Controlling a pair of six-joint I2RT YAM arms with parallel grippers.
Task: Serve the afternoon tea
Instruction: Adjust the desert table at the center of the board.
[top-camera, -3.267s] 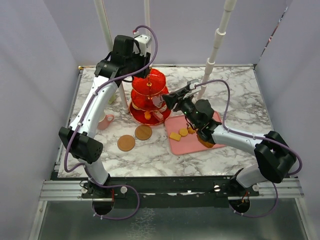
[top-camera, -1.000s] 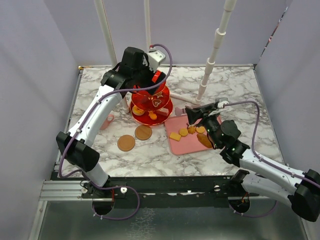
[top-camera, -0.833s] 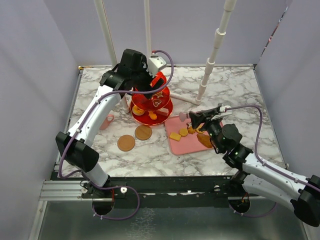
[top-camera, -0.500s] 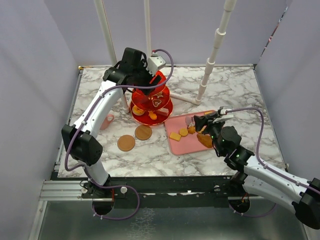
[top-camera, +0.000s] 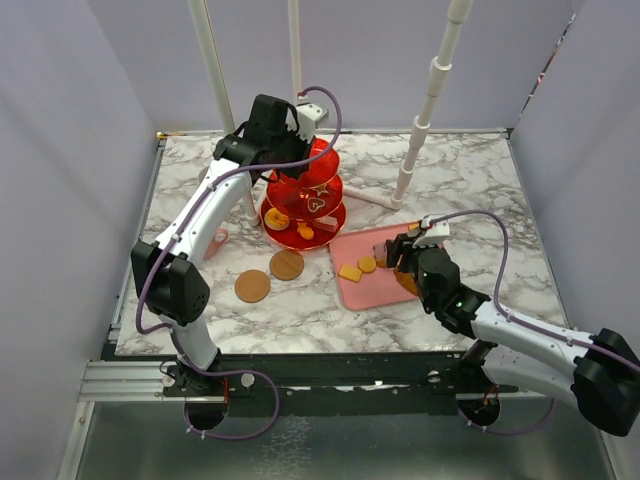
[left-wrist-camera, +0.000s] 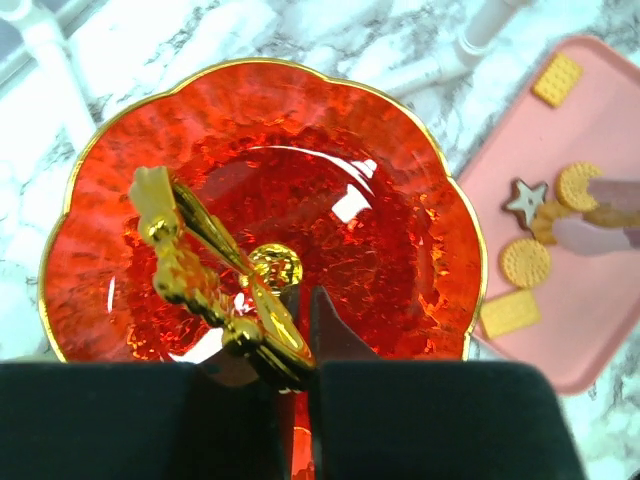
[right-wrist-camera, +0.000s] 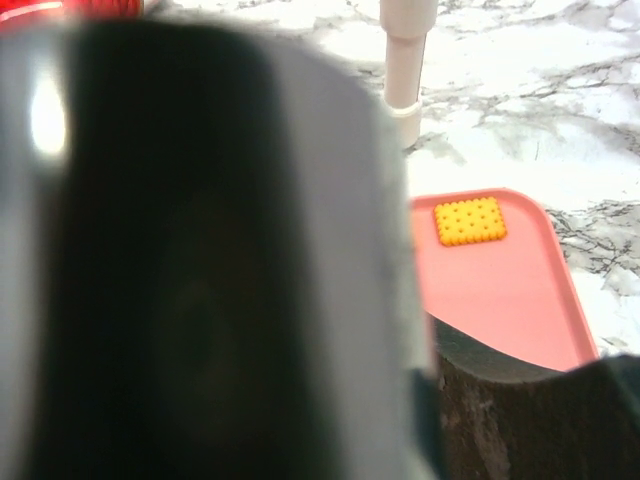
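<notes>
The translucent red three-tier stand (top-camera: 305, 190) stands at the table's middle back, with cookies on its lower tiers. My left gripper (top-camera: 298, 142) is right above it. In the left wrist view the top tier (left-wrist-camera: 380, 200) fills the picture. There my left gripper (left-wrist-camera: 303, 312) is shut on the gold finial (left-wrist-camera: 210, 270). A pink mug (top-camera: 212, 243) and two brown coasters (top-camera: 252, 287) (top-camera: 287, 265) lie left of the stand. My right gripper (top-camera: 398, 256) hangs low over the pink tray (top-camera: 372, 290); it is partly open.
On the tray (left-wrist-camera: 600, 330) lie several cookies (left-wrist-camera: 525, 262) and a brown pastry (top-camera: 408, 282). A dark blur (right-wrist-camera: 200, 260) covers most of the right wrist view, beside a square yellow cookie (right-wrist-camera: 470, 221). White pipes (top-camera: 418, 130) rise behind the stand and tray.
My left gripper has gone from partly open to shut on the finial. The right gripper has drawn back toward the near side and come down over the tray.
</notes>
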